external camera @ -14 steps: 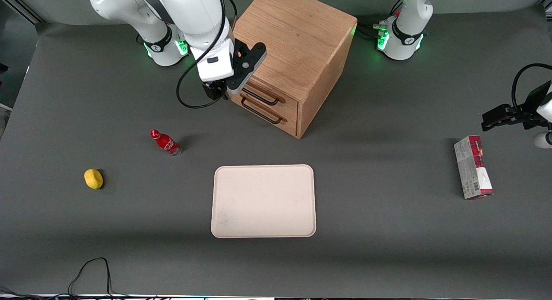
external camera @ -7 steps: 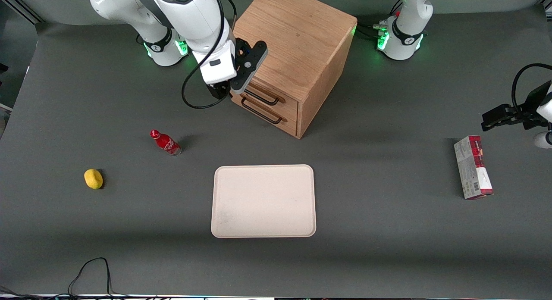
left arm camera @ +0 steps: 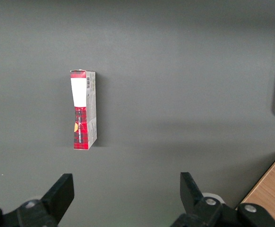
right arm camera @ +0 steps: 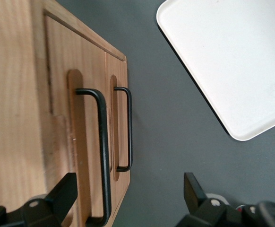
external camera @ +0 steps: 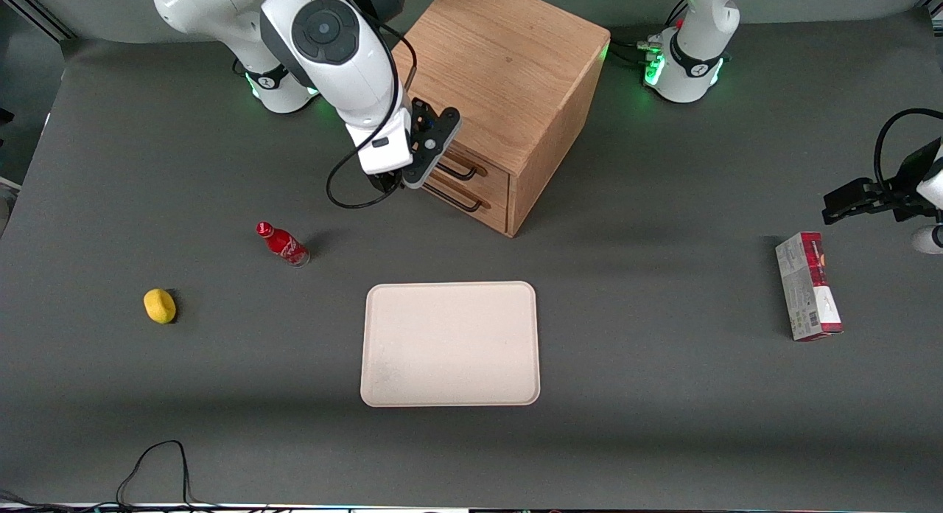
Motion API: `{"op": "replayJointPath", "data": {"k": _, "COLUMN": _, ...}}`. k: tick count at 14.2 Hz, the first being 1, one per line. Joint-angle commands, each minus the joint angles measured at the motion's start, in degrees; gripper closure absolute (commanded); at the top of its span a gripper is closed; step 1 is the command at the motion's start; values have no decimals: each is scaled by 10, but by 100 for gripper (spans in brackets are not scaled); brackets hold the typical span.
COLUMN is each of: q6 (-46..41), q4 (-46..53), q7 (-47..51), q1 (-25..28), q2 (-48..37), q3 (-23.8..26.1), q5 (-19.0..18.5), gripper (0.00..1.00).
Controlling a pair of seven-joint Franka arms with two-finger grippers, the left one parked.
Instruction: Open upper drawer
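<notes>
The right arm reaches down from its base at the table's back edge, its white forearm sloping toward the front camera, a black cable looping beneath the wrist. The gripper (external camera: 404,180) hangs low at the arm's end — its dark camera bracket juts out sideways from the white wrist block. In the wrist view the two black fingers (right arm camera: 64,194) stand wide apart (nothing sits between them), both pointing forward.

end effector (external camera: 401,180) in front of upper drawer (external camera: 460,166) | apparently apart
</notes>
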Motion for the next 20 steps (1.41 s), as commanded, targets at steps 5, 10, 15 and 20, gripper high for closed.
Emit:
{"op": "replayJointPath", "data": {"k": 5, "q6": 67, "q4": -67, "q7": -14, "q1": 17, "q2": -10, "q3": -6, "q5": 0, "gripper": 0}}
{"op": "replayJointPath", "data": {"k": 10, "q6": 98, "q4": -90, "q7": -14, "q1": 19, "q2": -6, "q3": -7, "q5": -5, "gripper": 0}}
{"op": "replayJointPath", "data": {"k": 15, "q6": 111, "q4": -90, "q7": -14, "q1": 18, "q2": 8, "q3": -7, "q5": -20, "gripper": 0}}
{"op": "replayJointPath", "data": {"k": 20, "q6": 121, "q4": -90, "q7": -15, "q1": 15, "q2": 18, "q3": -8, "q5": -22, "gripper": 0}}
